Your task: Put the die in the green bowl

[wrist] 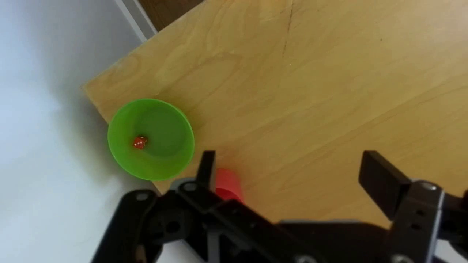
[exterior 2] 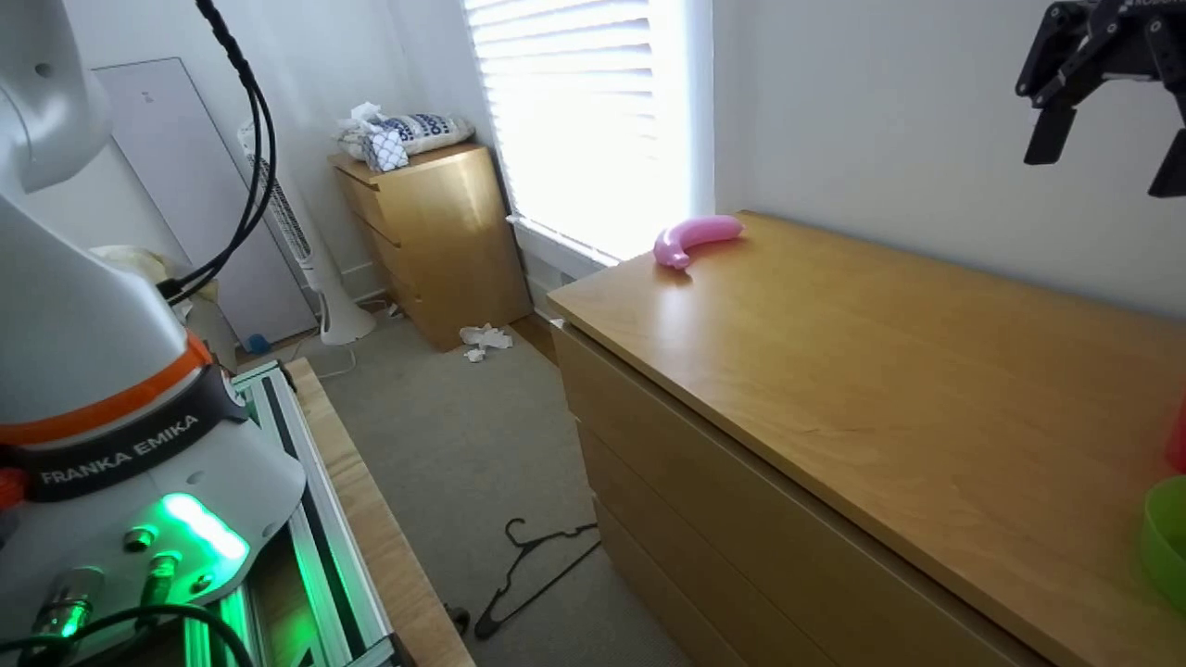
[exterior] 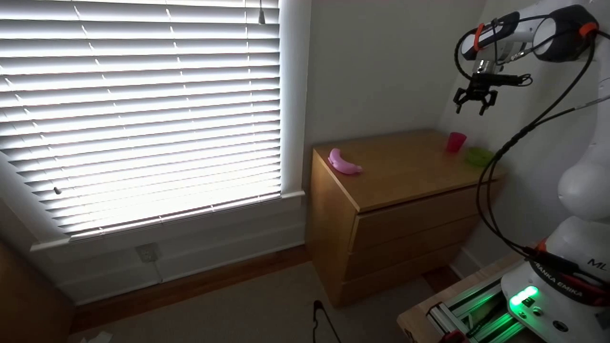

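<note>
The small red die (wrist: 139, 142) with white dots lies inside the green bowl (wrist: 164, 131), off to one side of its floor, in the wrist view. The bowl also shows in both exterior views (exterior: 479, 156) (exterior 2: 1164, 537), near the end of the dresser top, cut by the frame edge in one of them. The die cannot be made out there. My gripper (wrist: 289, 160) is open with nothing between its fingers. It hangs well above the dresser in both exterior views (exterior: 470, 110) (exterior 2: 1108, 167). In the wrist view the bowl is to the left of the fingers.
A red cup (exterior: 456, 142) stands beside the bowl, partly behind a finger in the wrist view (wrist: 228, 182). A pink banana-shaped object (exterior: 343, 163) lies at the dresser's (exterior: 395, 166) window end. The wall (wrist: 44, 146) is close behind the bowl.
</note>
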